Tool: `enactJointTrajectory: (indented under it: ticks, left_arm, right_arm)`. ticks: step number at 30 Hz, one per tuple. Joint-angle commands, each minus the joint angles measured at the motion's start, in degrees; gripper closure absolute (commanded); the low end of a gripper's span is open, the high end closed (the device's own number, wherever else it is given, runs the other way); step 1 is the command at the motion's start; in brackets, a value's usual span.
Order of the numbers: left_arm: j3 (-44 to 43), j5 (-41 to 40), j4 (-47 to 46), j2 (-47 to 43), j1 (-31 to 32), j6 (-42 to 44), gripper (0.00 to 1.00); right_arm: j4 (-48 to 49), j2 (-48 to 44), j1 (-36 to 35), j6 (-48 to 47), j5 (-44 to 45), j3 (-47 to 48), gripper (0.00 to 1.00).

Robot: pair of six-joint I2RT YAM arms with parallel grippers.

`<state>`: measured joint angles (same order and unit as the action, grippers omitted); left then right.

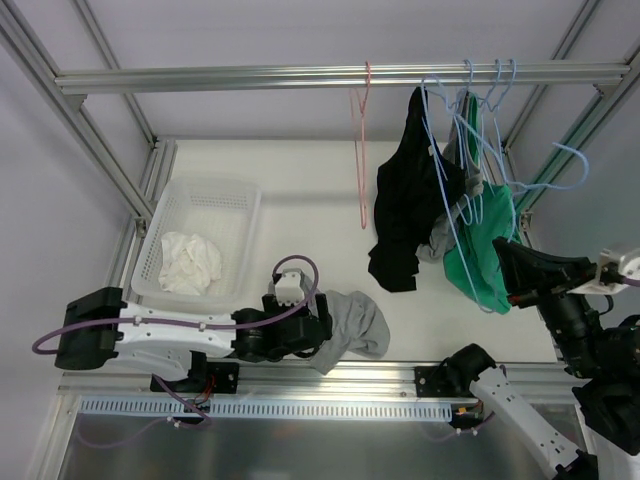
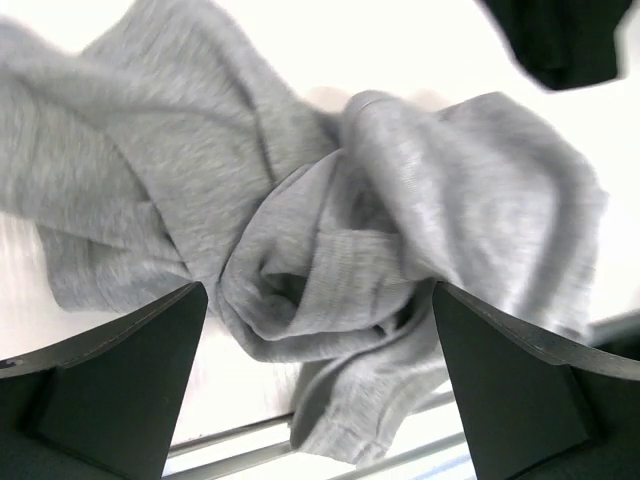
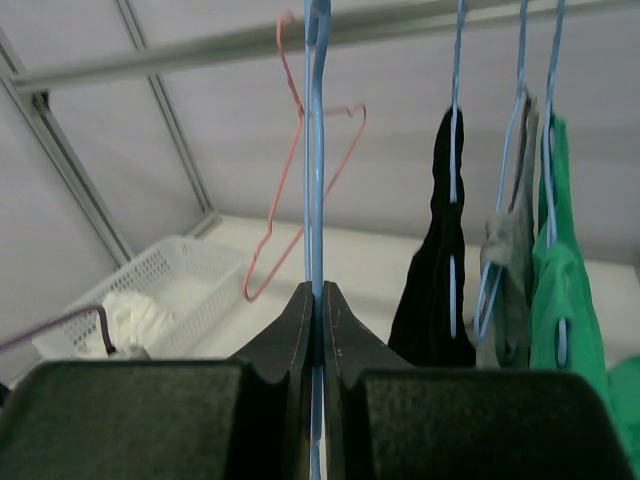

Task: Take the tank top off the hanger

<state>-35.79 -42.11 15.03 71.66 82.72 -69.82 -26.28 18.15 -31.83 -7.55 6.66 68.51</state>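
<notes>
This looks like a robot lab, not a home; bare metal bars (image 1: 70,110) make a frame around a white table (image 1: 310,230); pale wall panels (image 1: 260,30) close it in; a left arm (image 1: 170,335) and a right arm (image 1: 520,410) are bolted at the near edge; a metal rail (image 1: 250,78) holds a pink hanger (image 1: 362,150), blue hangers (image 1: 470,90) and clothes (image 1: 405,200); a white basket (image 1: 210,185) sits on the table.

Open tabletop (image 1: 310,200) between white basket (image 1: 210,181) and black garment (image 1: 405,200), only a pink hanger (image 1: 362,150) midway; blue hangers (image 3: 316,120) crowded rightward.
</notes>
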Motion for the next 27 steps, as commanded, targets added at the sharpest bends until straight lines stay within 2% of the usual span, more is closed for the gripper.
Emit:
enactJointTrajectory:
  ticks: [1, 5, 9, 11, 15, 19, 27]
  left_arm:
    - [-0.3, 1.5, 1.6, -5.0, -1.3, 8.2, 0.01]
    - [-3.6, 2.7, 1.8, -8.5, -2.0, 14.1, 0.01]
    - [-5.3, 2.9, 3.0, -14.0, -2.4, 17.4, 0.01]
    - [-5.6, 4.8, 3.2, -15.1, -4.5, 20.2, 0.01]
    - [-7.0, 7.7, 3.4, -15.1, -6.9, 26.0, 0.01]
    - [-7.3, 8.4, 3.5, -15.3, -6.9, 26.5, 0.01]
    - [-8.6, 12.2, 3.4, -12.7, -6.8, 28.4, 0.01]
  right_arm:
    - [-11.7, 1.2, 0.2, 2.5, 0.5, 0.4, 1.0]
    - [-15.2, 5.2, 0.1, 3.9, 3.4, 0.2, 1.0]
    - [-14.2, 8.8, 0.1, 3.6, 5.5, 1.3, 1.0]
    - [-13.3, 13.2, 0.2, 2.6, 5.5, 3.0, 1.0]
    - [-12.5, 23.2, 0.1, -1.3, 7.0, 11.2, 1.0]
    - [-10.7, 33.4, 0.1, -3.5, 8.4, 18.2, 1.0]
    - [-10.5, 47.7, 0.1, -7.1, 9.6, 29.5, 1.0]
